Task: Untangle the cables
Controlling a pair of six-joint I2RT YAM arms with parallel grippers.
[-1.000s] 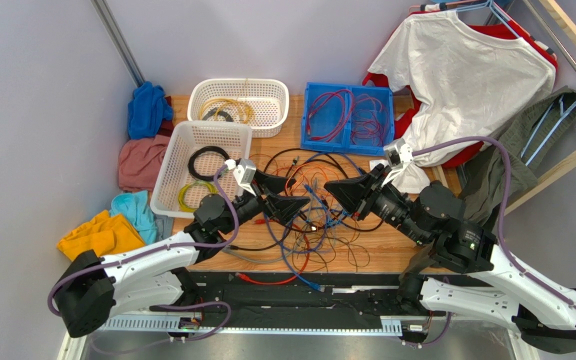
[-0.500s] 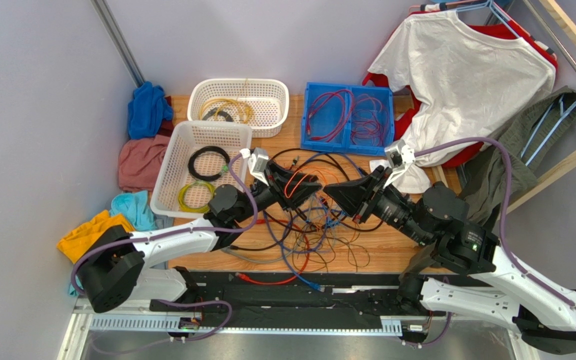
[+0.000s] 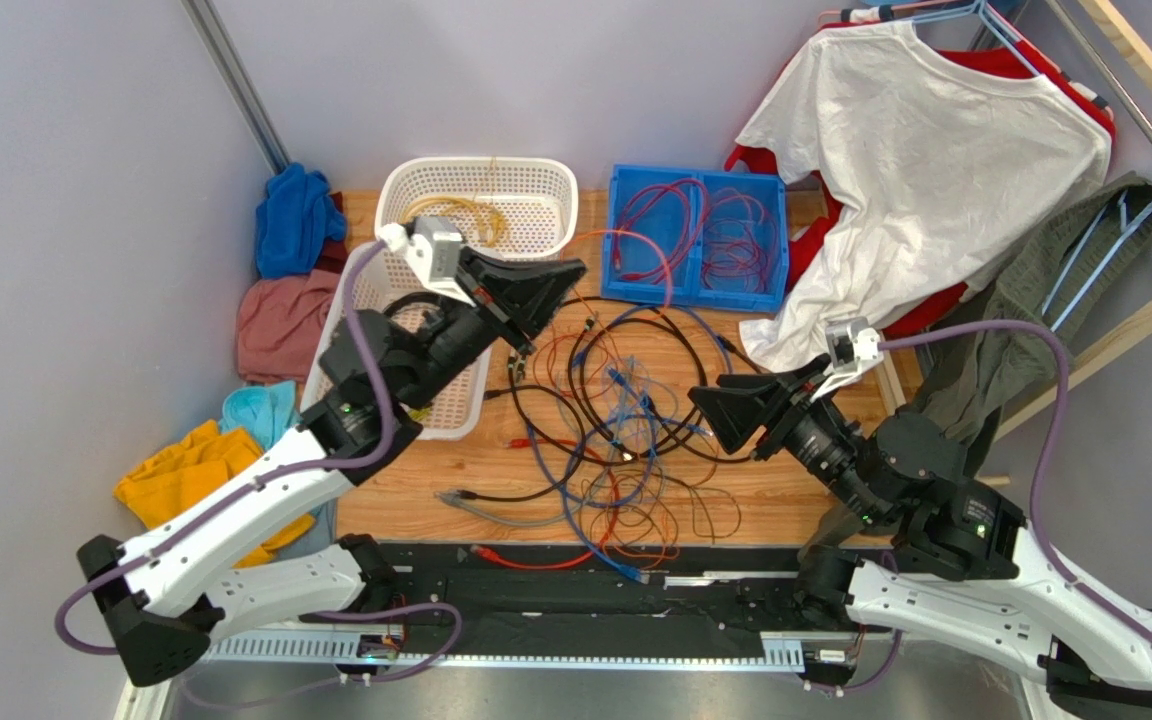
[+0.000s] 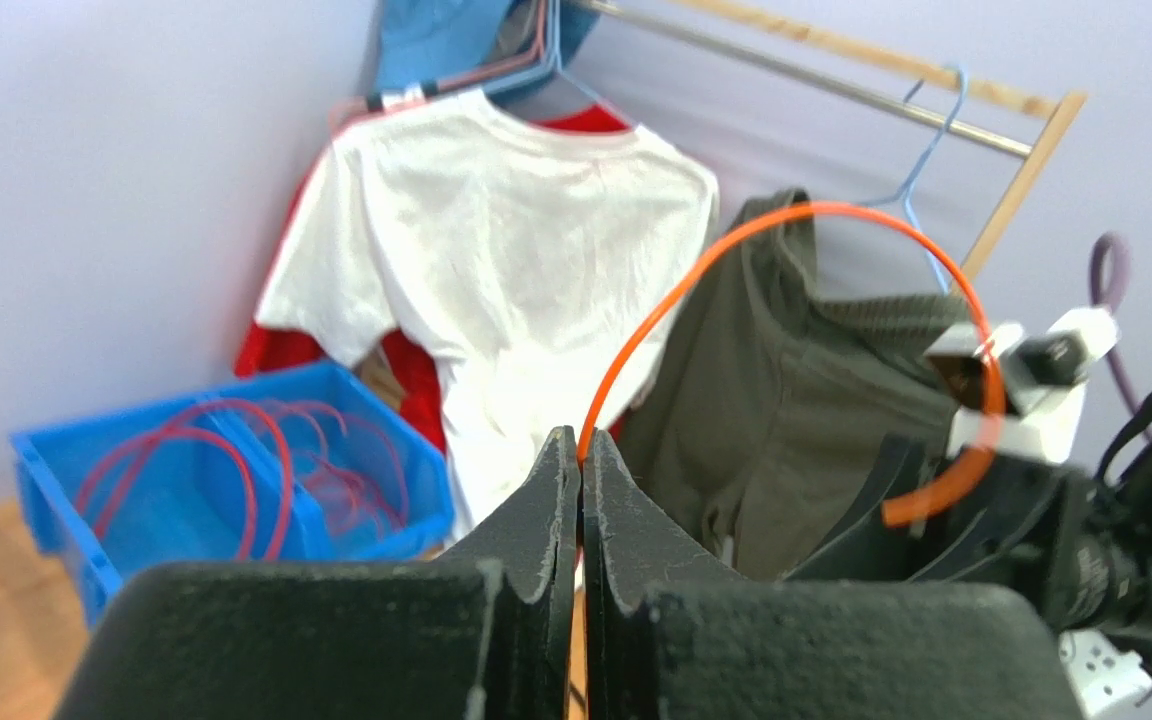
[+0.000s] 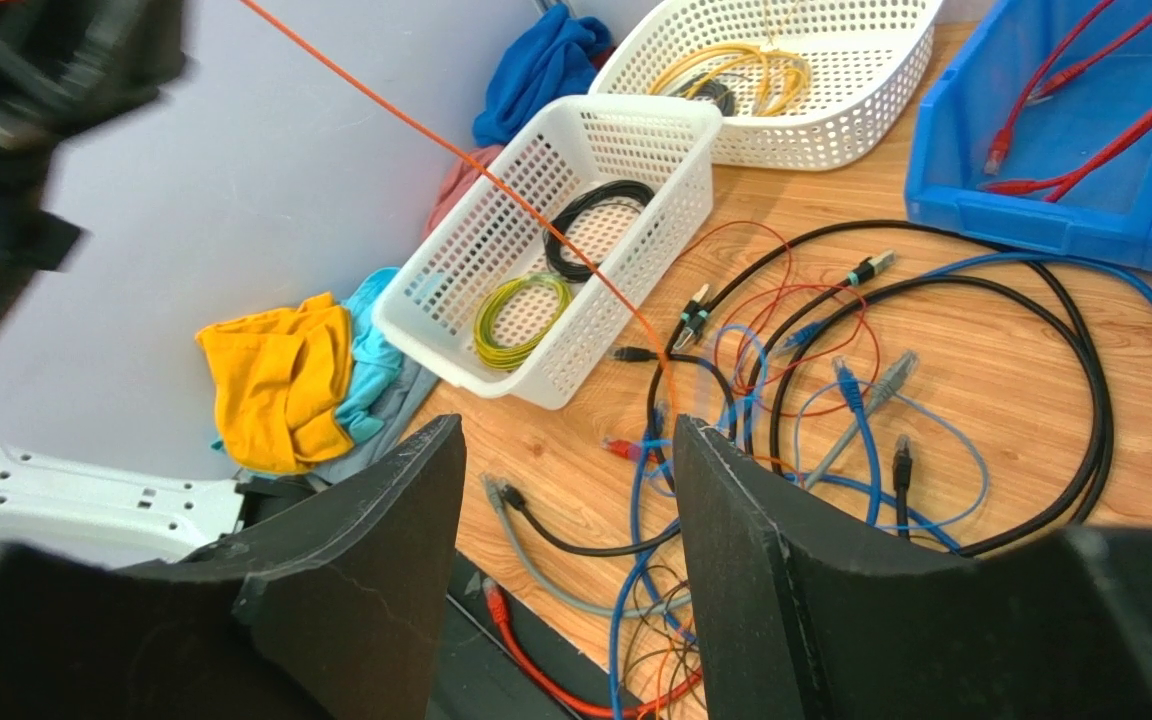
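Only the overhead view showed the whole wooden table [image 3: 409, 488]. From the left it took in four heaped cloths [image 3: 282, 323] beside the table's edge and two white mesh baskets [image 3: 537, 165]. The tangle of cables [image 3: 612, 435] lay loose at the table's middle, and a blue two-compartment bin [image 3: 687, 296] held red cables [image 3: 657, 225]. At the far right a white T-shirt [image 3: 928, 150] and an olive garment [image 3: 1018, 315] hung on hangers.

The left wrist view showed the grip most closely. The left gripper [image 4: 581, 450], high above the table, had its fingers pressed together on one orange cable [image 4: 838, 210], which arched up and off to the right.

Only the right wrist view showed that orange cable running in a straight line down to the tangle. It passed over the near basket [image 5: 537, 195], which held one black coil [image 5: 605, 210] and one yellow-green coil [image 5: 515, 315]. The right gripper [image 5: 564, 428], at the tangle's right side, had its jaws apart with nothing in the gap between them.
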